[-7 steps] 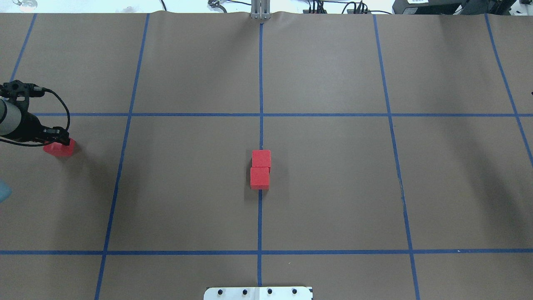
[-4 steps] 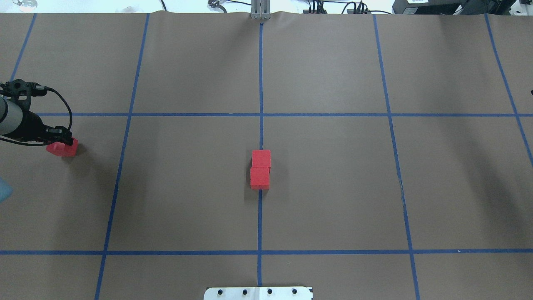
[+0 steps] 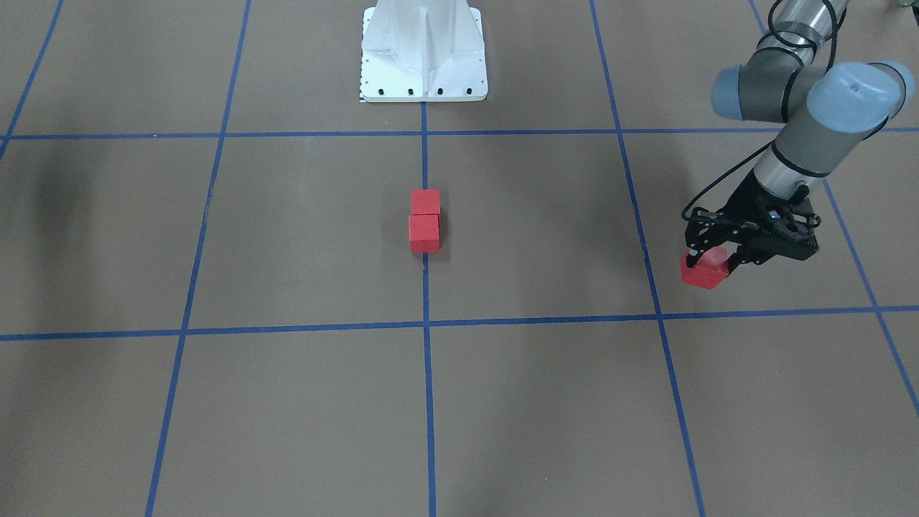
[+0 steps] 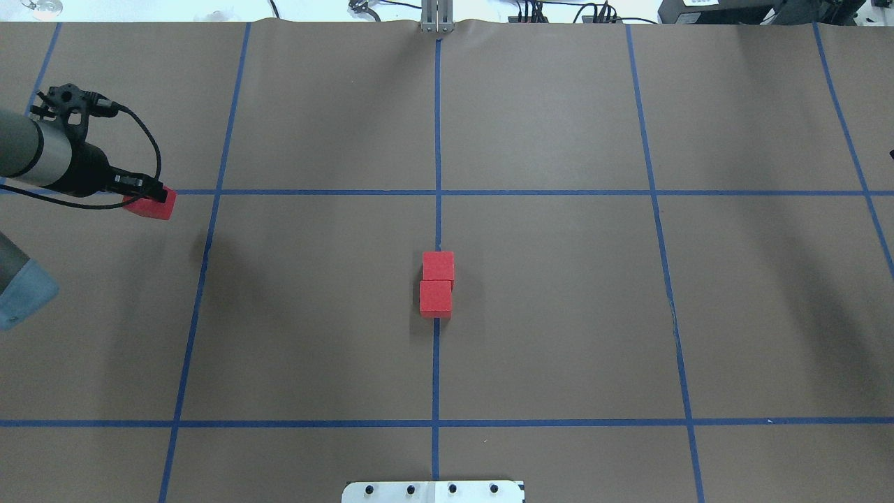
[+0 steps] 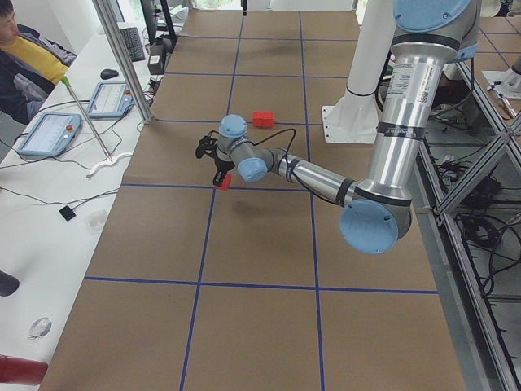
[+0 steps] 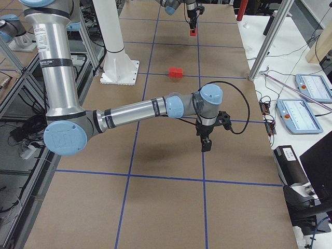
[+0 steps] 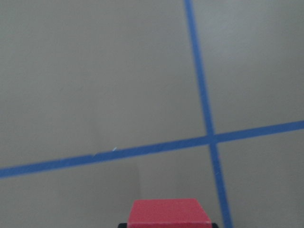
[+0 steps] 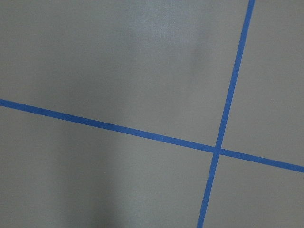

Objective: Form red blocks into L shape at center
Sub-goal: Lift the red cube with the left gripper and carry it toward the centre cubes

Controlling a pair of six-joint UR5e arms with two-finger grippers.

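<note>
Two red blocks (image 4: 438, 266) (image 4: 436, 298) lie touching in a line on the middle vertical tape line (image 4: 436, 209) of the brown floor; they also show in the front view (image 3: 425, 202) (image 3: 423, 233). My left gripper (image 4: 150, 199) is shut on the third red block (image 4: 152, 208) and holds it above the floor at the far left, near a grid crossing. The held block shows in the front view (image 3: 705, 273) and the left wrist view (image 7: 170, 213). My right gripper (image 6: 206, 144) shows only in the exterior right view, low over bare floor; I cannot tell whether it is open.
The white metal base (image 3: 423, 50) stands at the robot's side of the middle line. A side table with tablets (image 5: 49, 134) and a seated operator (image 5: 24, 49) lie beyond the floor's far edge. Metal posts (image 5: 122, 57) stand at that edge.
My left gripper has risen with the red block and moved away from the robot and slightly toward the middle. The two centre blocks have not moved.
</note>
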